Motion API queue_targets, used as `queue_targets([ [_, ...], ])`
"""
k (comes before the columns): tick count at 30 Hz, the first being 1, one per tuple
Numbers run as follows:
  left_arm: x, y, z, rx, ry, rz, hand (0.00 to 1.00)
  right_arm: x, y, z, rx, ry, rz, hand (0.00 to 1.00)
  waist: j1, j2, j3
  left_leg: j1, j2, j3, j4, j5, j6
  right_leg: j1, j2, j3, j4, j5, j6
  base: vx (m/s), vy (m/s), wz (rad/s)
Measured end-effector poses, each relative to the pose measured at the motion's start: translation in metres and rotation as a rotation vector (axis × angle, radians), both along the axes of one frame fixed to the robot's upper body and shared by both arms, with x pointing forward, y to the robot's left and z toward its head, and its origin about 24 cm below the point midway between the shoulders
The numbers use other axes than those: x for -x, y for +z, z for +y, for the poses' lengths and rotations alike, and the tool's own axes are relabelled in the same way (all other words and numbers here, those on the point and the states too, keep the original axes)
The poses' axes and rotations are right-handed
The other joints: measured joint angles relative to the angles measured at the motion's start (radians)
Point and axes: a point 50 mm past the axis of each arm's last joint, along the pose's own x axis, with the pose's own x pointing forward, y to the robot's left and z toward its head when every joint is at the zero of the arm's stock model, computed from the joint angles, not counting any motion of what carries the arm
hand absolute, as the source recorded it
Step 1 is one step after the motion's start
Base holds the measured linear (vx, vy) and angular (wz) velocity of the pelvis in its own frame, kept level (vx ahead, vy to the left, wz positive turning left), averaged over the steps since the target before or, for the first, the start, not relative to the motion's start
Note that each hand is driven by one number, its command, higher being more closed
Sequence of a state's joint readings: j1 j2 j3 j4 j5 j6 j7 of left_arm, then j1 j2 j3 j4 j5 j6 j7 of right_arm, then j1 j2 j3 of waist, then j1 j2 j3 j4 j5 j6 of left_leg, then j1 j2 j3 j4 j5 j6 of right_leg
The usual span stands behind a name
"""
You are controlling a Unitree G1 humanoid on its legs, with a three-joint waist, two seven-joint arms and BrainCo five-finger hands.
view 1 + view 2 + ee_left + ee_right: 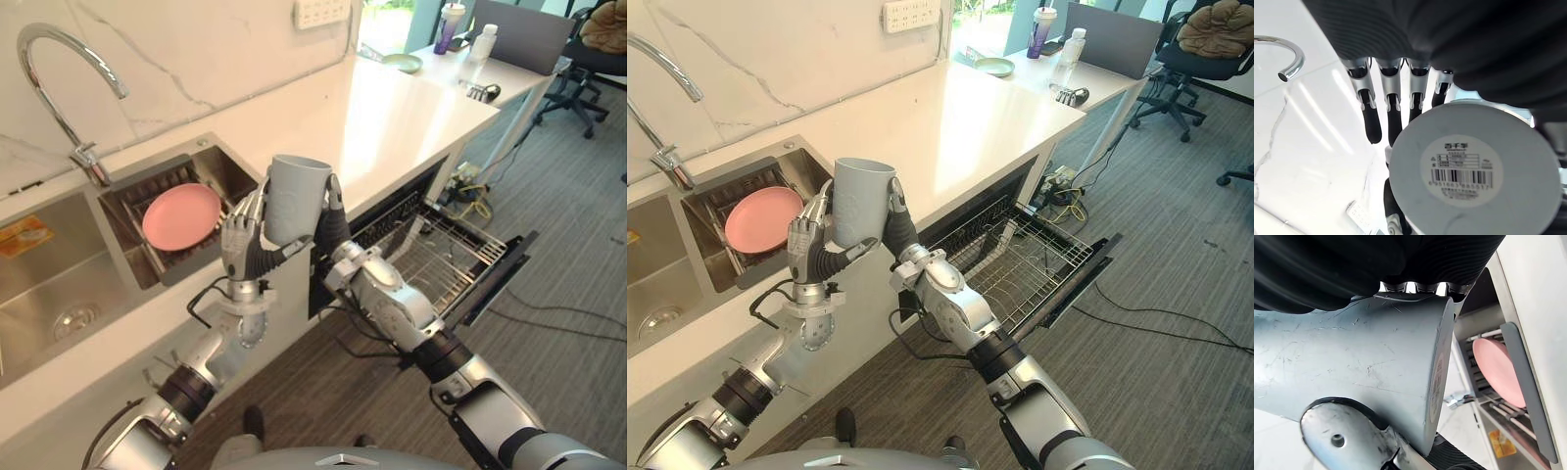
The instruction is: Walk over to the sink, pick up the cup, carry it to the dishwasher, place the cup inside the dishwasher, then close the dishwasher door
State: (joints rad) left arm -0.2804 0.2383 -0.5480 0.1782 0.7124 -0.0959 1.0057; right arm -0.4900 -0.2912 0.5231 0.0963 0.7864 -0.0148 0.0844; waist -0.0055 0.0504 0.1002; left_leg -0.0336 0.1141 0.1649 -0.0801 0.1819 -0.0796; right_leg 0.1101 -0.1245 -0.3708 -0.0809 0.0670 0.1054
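- My right hand is curled round the grey cup, thumb across its wall. The cup is upright, clear of the counter.
- My left hand, at the cup's 9 o'clock, has straight fingers flat against it, uncurled.
- The sink holding a pink plate lies further out at 9 o'clock.
- The dishwasher rack is at 4 o'clock, pulled out over its lowered door.
- Step judged: carry. Next I should swing toward 4 o'clock, lower the cup into the rack and release it.

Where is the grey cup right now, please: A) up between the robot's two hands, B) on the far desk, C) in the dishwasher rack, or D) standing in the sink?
A: the grey cup stands upright between the left hand and the right hand, above the counter edge.
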Motion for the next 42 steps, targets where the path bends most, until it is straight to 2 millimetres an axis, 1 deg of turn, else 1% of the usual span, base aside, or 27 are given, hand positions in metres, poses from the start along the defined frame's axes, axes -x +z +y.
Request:
queue_targets([
  [1,0.0,0.001,0.0,0.002,0.0,-0.007,0.0,0.001,0.0,0.001,-0.009,0.001,-0.004,1.0,0.0,0.001,0.0,0.0,0.0,0.0,0.0,0.0,0.0,0.0,0.0,0.0,0.0,0.0,0.0,0.0,0.0,0.0],
  [5,0.007,-0.003,-0.003,-0.017,-0.03,-0.022,0.0,0.002,0.005,0.001,-0.066,-0.006,-0.033,1.0,-0.001,0.004,0.002,0.0,0.0,0.0,0.0,0.0,0.0,0.0,0.0,0.001,0.0,0.0,0.0,0.0,0.0,0.0],
  [8,0.009,-0.002,-0.007,0.026,-0.037,-0.044,0.0,0.006,0.005,0.008,-0.139,0.025,-0.007,1.0,-0.003,0.005,0.002,0.0,0.001,0.0,0.0,0.001,-0.001,-0.001,0.001,0.001,0.0,-0.001,-0.002,0.0,0.0,0.0],
  [11,0.01,0.0,-0.009,0.041,-0.048,-0.056,0.0,0.007,0.005,0.011,-0.184,0.023,0.006,1.0,-0.004,0.01,0.002,0.0,0.001,0.001,-0.001,0.001,-0.001,-0.002,0.001,0.003,0.0,-0.002,-0.002,0.0,0.0,0.0],
  [14,0.011,0.0,-0.009,0.048,-0.046,-0.065,0.0,0.009,0.004,0.012,-0.233,-0.012,0.016,1.0,-0.009,0.014,0.002,0.0,0.002,0.002,-0.006,0.001,-0.002,-0.003,0.001,0.004,0.0,-0.004,-0.004,0.0,0.0,0.0],
  [17,0.013,0.0,-0.014,0.045,-0.056,-0.069,0.0,0.013,0.0,0.012,-0.33,-0.059,0.043,1.0,-0.013,0.016,0.001,0.0,-0.001,0.006,-0.005,0.001,-0.002,-0.006,0.001,0.006,0.002,-0.005,-0.002,0.0,0.0,-0.02],
  [18,0.015,-0.003,-0.014,0.047,-0.053,-0.063,0.0,0.013,0.001,0.012,-0.39,-0.076,0.059,1.0,-0.02,0.016,0.001,0.002,-0.002,0.011,-0.005,0.002,-0.001,-0.008,-0.001,0.01,0.004,-0.005,-0.001,0.0,0.0,-0.09],
  [20,0.018,-0.006,-0.016,0.042,-0.051,-0.052,0.0,0.011,0.001,0.004,-0.482,-0.128,0.072,1.0,-0.028,0.016,0.001,0.005,-0.003,0.015,-0.005,0.002,0.0,-0.01,-0.003,0.01,0.007,-0.007,0.001,0.0,0.0,-0.08],
  [22,0.025,-0.013,-0.02,0.027,-0.057,-0.028,0.0,0.012,0.004,-0.011,-0.607,-0.195,0.073,1.0,-0.036,0.016,0.001,0.011,-0.005,0.026,-0.005,0.001,0.0,-0.011,-0.007,0.016,0.009,-0.009,0.004,0.0,0.0,-0.11],
  [23,0.026,-0.014,-0.02,0.026,-0.055,-0.026,0.0,0.013,0.004,-0.016,-0.628,-0.212,0.07,1.0,-0.038,0.016,0.001,0.013,-0.006,0.026,-0.006,0.001,0.0,-0.01,-0.009,0.017,0.01,-0.009,0.004,0.0,-0.001,-0.09],
  [25,0.025,-0.012,-0.02,0.045,-0.04,-0.031,0.0,0.016,-0.004,-0.034,-0.691,-0.293,0.083,1.0,-0.049,0.016,0.001,0.017,-0.009,0.029,-0.006,-0.002,0.002,-0.011,-0.011,0.026,0.016,-0.022,0.005,0.0,0.0,-0.02],
  [28,0.025,-0.004,-0.02,0.056,-0.026,-0.07,0.0,0.021,-0.018,-0.053,-0.738,-0.375,0.12,1.0,-0.054,0.016,0.001,0.015,-0.009,0.036,-0.006,-0.008,-0.003,-0.024,-0.015,0.029,0.025,-0.028,0.006,-0.02,0.002,-0.07],
  [29,0.024,0.002,-0.017,0.078,0.005,-0.094,0.0,0.025,-0.028,-0.065,-0.755,-0.437,0.146,1.0,-0.061,0.016,0.001,0.016,-0.01,0.04,-0.006,-0.01,-0.004,-0.026,-0.017,0.031,0.028,-0.029,0.006,0.0,-0.003,-0.06],
  [31,0.023,0.005,-0.016,0.094,0.016,-0.11,0.0,0.029,-0.035,-0.073,-0.777,-0.475,0.162,1.0,-0.065,0.016,0.001,0.016,-0.011,0.041,-0.006,-0.01,-0.004,-0.027,-0.018,0.031,0.028,-0.029,0.007,0.0,-0.002,-0.02],
  [32,0.023,0.008,-0.014,0.114,0.032,-0.128,0.0,0.032,-0.041,-0.081,-0.789,-0.516,0.17,1.0,-0.069,0.016,0.001,0.016,-0.011,0.042,-0.006,-0.011,-0.004,-0.027,-0.018,0.032,0.028,-0.029,0.007,0.0,0.0,0.0],
  [33,0.022,0.009,-0.013,0.12,0.041,-0.13,0.0,0.034,-0.043,-0.083,-0.791,-0.531,0.17,1.0,-0.072,0.016,0.001,0.016,-0.011,0.042,-0.006,-0.011,-0.004,-0.028,-0.018,0.032,0.028,-0.029,0.007,0.0,0.0,0.0],
  [36,0.021,0.01,-0.01,0.139,0.051,-0.135,0.0,0.038,-0.048,-0.101,-0.805,-0.611,0.153,1.0,-0.08,0.016,0.001,0.016,-0.011,0.05,-0.006,-0.011,-0.003,-0.032,-0.018,0.037,0.028,-0.029,0.007,0.01,-0.008,-0.05],
  [37,0.021,0.011,-0.008,0.165,0.043,-0.132,0.0,0.039,-0.048,-0.109,-0.811,-0.644,0.139,1.0,-0.081,0.016,0.001,0.016,-0.011,0.055,-0.006,-0.01,-0.002,-0.036,-0.018,0.043,0.03,-0.028,0.007,0.01,-0.013,-0.11],
  [38,0.02,0.012,-0.007,0.187,0.03,-0.126,0.0,0.039,-0.048,-0.114,-0.814,-0.664,0.131,1.0,-0.083,0.016,0.001,0.016,-0.011,0.056,-0.006,-0.008,0.001,-0.037,-0.018,0.044,0.03,-0.027,0.007,0.01,-0.013,-0.07],
  [40,0.019,0.015,-0.01,0.263,-0.069,-0.074,0.0,0.045,-0.052,-0.132,-0.827,-0.75,0.104,1.0,-0.084,0.015,0.001,0.016,-0.013,0.057,-0.006,-0.009,0.002,-0.038,-0.018,0.045,0.032,-0.023,0.006,0.0,0.0,0.0],
  [41,0.019,0.016,-0.012,0.279,-0.102,-0.053,0.0,0.047,-0.052,-0.137,-0.827,-0.769,0.098,1.0,-0.085,0.015,0.001,0.015,-0.013,0.057,-0.006,-0.009,0.002,-0.038,-0.019,0.046,0.033,-0.022,0.007,0.01,-0.004,-0.03],
  [42,0.018,0.019,-0.015,0.324,-0.18,0.003,0.0,0.048,-0.052,-0.147,-0.825,-0.808,0.077,1.0,-0.087,0.015,0.001,0.015,-0.013,0.058,-0.006,-0.009,0.002,-0.04,-0.019,0.05,0.034,-0.019,0.01,0.01,-0.003,-0.05],
])
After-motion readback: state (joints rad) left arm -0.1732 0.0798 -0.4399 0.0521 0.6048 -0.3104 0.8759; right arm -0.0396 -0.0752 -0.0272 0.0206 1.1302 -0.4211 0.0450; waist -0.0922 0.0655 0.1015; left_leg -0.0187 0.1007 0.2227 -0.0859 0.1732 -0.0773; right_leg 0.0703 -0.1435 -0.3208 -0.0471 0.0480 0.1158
